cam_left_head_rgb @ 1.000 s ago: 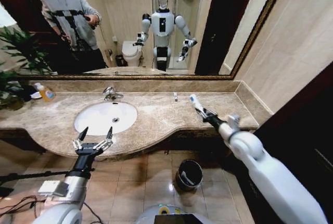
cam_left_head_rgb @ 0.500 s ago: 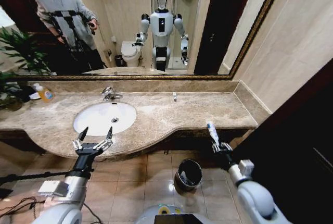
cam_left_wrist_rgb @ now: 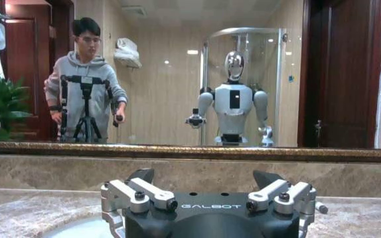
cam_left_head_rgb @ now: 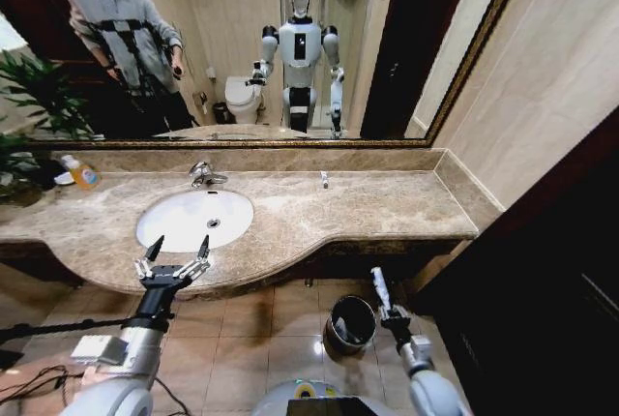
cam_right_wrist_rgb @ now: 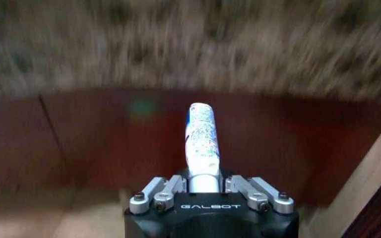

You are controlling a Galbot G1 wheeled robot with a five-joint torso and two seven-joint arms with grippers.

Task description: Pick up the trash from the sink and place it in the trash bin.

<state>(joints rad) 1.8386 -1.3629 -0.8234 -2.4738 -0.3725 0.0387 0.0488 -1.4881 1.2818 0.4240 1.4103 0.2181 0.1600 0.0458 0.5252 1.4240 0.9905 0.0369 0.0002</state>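
Our right gripper (cam_left_head_rgb: pixel 385 308) has come down from over the counter to below the counter top and now hangs just beside the trash bin (cam_left_head_rgb: pixel 352 323), on its right side, with its fingers closed on a white tube (cam_left_head_rgb: pixel 379 286) that sticks up from them. In the right wrist view the same tube (cam_right_wrist_rgb: pixel 201 134) stands straight out between the closed fingers. We judge the carry nearly done: the tube needs only to come over the bin's mouth and be let go.

Our left gripper (cam_left_head_rgb: pixel 174 259) hovers with its fingers spread wide at the front edge of the counter, just before the sink (cam_left_head_rgb: pixel 160 224).

We make out nothing lying in the sink. A pale shape lies inside the bin, too small to name.
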